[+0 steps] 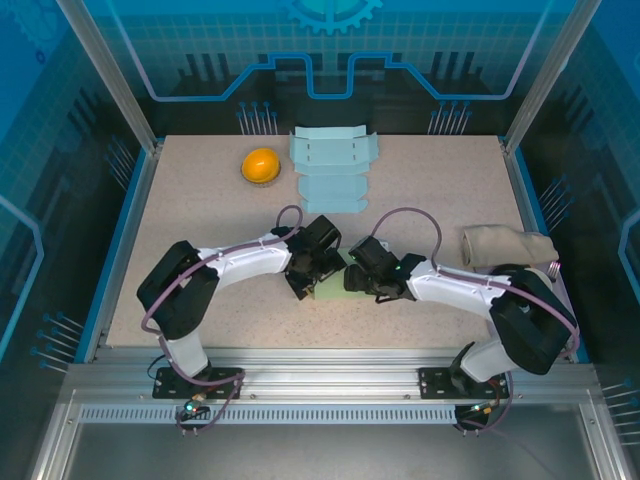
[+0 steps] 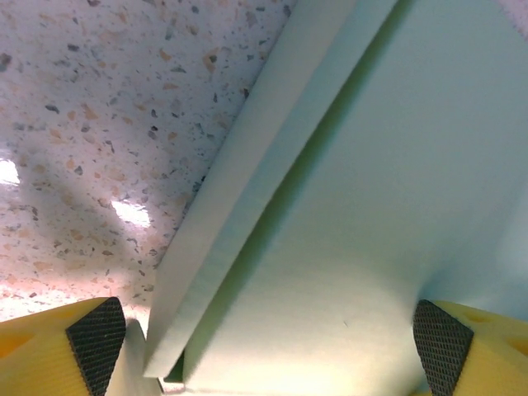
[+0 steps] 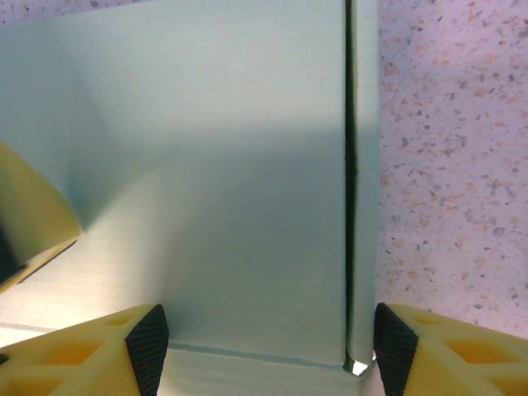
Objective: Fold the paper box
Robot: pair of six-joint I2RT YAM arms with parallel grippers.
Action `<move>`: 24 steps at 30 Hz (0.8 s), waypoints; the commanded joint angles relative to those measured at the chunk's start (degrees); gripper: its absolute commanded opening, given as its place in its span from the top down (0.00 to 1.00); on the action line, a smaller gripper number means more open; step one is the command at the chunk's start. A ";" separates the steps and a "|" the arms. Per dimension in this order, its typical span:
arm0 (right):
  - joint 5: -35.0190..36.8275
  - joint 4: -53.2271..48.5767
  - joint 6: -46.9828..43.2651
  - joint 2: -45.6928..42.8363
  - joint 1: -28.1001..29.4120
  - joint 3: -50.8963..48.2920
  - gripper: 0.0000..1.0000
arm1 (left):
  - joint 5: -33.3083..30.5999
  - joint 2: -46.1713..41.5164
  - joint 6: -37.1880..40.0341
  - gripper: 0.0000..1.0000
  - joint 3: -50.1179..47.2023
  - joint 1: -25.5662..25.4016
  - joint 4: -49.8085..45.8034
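Top external view, from left to right: a round orange object [image 1: 261, 165] sits at the far left of the speckled table [image 1: 200, 240]. Just beside it, at the far edge, lies a flat pile of pale blue-green card blanks [image 1: 333, 168]. Nearer the arms, at the table's centre, both arms bend inward and meet. The left gripper [image 1: 312, 278] and the right gripper [image 1: 352, 278] crowd over the paper box [image 1: 326, 293], a small pale green piece standing with its walls up between them and mostly hidden by them. A rolled beige towel [image 1: 506, 246] lies well apart at the right.

Left wrist view: the black pads [image 2: 96, 334] stand wide apart at the bottom corners, with the green card between them. A long side strip runs diagonally along the card's left edge, creased and raised from the main panel. The jaws are spread and not pinching anything I can make out.

Right wrist view: these pads [image 3: 149, 345] are likewise spread, straddling the broad panel. A narrow folded strip runs straight up the card's right edge, just beside the right pad. A yellow finger, probably the other arm's, pokes in at the left.

As a judgement, the task is at a late stage. At least one side wall looks creased, and the box reads as standing up, with walls around the lid panel. Only the closing of the lid seems left to do.
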 commanded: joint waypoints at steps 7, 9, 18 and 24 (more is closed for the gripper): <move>-0.04 -2.21 -2.93 -2.32 0.78 0.30 0.32 | -0.63 2.29 -0.10 0.09 1.76 -0.28 -0.78; -0.24 -1.88 -2.92 -1.50 0.76 0.16 0.33 | -0.62 2.63 0.01 0.09 2.20 -0.41 -0.95; -0.59 -1.48 -3.25 -1.55 0.73 0.03 0.39 | -1.33 3.26 -0.20 0.13 1.64 -0.36 -1.16; -0.77 -1.39 -3.29 -1.72 0.79 -0.46 0.42 | -1.33 3.29 -0.92 0.16 1.10 -0.37 0.00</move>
